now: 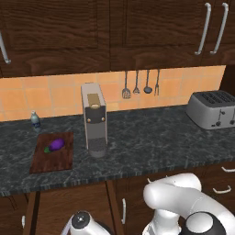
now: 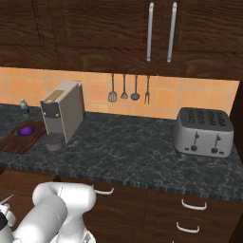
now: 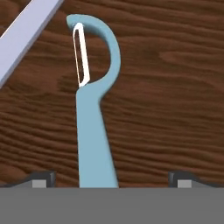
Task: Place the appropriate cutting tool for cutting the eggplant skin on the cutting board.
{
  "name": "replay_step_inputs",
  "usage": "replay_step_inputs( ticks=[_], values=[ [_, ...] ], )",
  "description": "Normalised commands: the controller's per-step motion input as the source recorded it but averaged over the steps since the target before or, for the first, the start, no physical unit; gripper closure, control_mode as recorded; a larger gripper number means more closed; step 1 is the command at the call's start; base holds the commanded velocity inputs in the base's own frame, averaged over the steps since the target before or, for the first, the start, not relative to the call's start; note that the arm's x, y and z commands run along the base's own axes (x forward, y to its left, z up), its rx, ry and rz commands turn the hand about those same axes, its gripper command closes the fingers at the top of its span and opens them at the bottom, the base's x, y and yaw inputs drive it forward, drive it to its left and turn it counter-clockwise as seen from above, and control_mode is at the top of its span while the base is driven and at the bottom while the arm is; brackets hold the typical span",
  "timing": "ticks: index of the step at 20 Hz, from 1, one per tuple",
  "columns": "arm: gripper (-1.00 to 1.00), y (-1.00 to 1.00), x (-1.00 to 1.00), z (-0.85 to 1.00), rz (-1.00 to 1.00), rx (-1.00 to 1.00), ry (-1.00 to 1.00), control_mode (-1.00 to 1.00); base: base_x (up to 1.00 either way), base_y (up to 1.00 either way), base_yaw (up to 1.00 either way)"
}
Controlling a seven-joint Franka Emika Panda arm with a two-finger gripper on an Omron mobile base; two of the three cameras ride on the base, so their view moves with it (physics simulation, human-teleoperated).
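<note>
Peeler: light blue, smooth, hooked head, thin silver blade | between fingers, spread wide, untouched | backdrop: dark grained wood.

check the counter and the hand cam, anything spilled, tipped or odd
Nothing stands out. The eggplant lies on the cutting board, and the coffee machine, toaster and small bottle all stand upright. In the hand view the peeler lies between the fingertips on wood.
</note>
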Motion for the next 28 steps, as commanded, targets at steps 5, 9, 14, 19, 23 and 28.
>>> replay_step_inputs(
  ticks=[5,9,14,19,23,28],
  values=[
    [-1.00,0.24,0.03,0.17,0.00,0.00,0.00,-1.00,0.00,0.00,0.00],
    [-1.00,0.28,0.12,-0.01,0.00,0.00,0.00,-1.00,0.00,0.00,0.00],
    [-1.00,0.03,0.00,-0.11,0.00,0.00,0.00,-1.00,0.00,0.00,0.00],
    [1.00,-0.12,-0.35,-0.11,0.00,0.00,0.03,-1.00,0.00,0.00,0.00],
    [1.00,-0.30,-0.21,-0.04,0.00,0.02,0.01,-1.00,0.00,0.00,0.00],
    [1.00,-0.14,0.00,0.25,0.00,0.03,0.00,-1.00,0.00,0.00,0.00]
  ],
)
